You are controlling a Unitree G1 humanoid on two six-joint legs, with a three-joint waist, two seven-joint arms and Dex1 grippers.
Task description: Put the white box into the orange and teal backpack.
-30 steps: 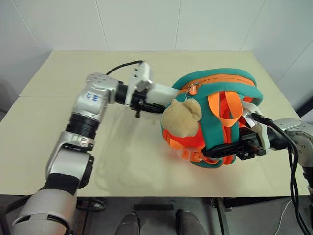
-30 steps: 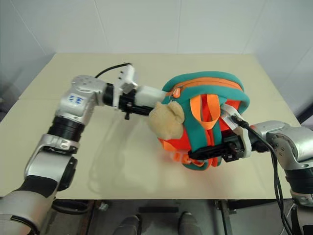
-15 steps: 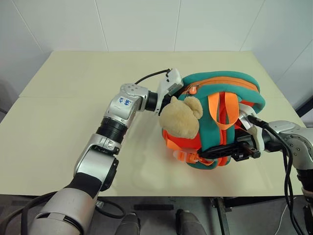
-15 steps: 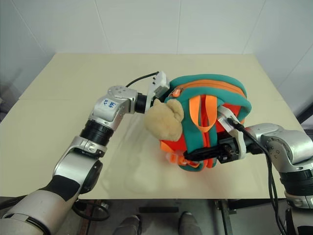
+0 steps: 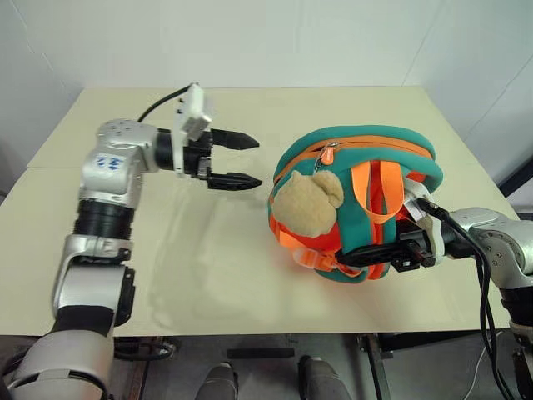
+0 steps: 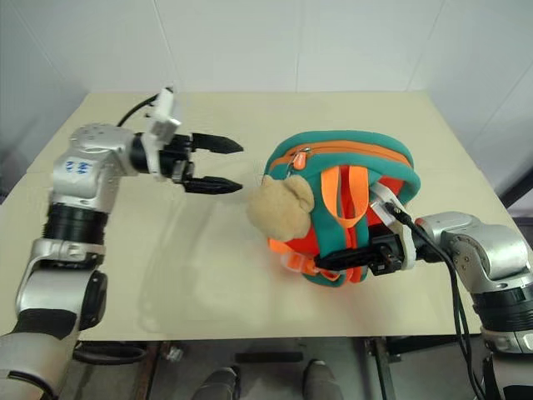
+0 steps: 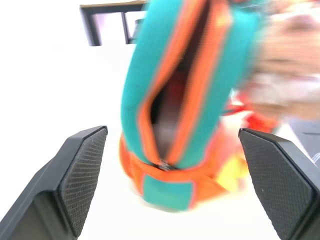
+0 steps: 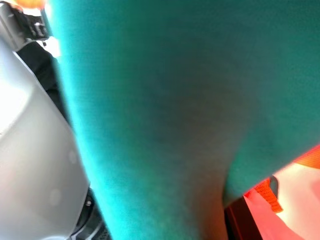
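Note:
The orange and teal backpack (image 5: 358, 158) lies on the table to the right of the middle, with its tan plush bear (image 5: 308, 200) on the side nearest my left arm. Its zip mouth (image 7: 172, 100) gapes towards my left gripper. My left gripper (image 5: 259, 162) hangs open a short way to the left of the backpack, fingers (image 7: 82, 175) spread wide and empty. At the backpack's lower near edge, my right gripper (image 5: 354, 257) is shut on the teal fabric (image 8: 165, 100) and the straps. The white box is hidden.
The beige table (image 5: 208, 267) has free room to the left of and behind the backpack. White walls close off the far side. A black cable (image 5: 487, 283) runs along my right arm near the table's right front corner.
A second ago my left gripper held the white box at the zip mouth, then pushed in. It has since drawn back to the left and opened, and the box has gone from sight. The right gripper kept its hold.

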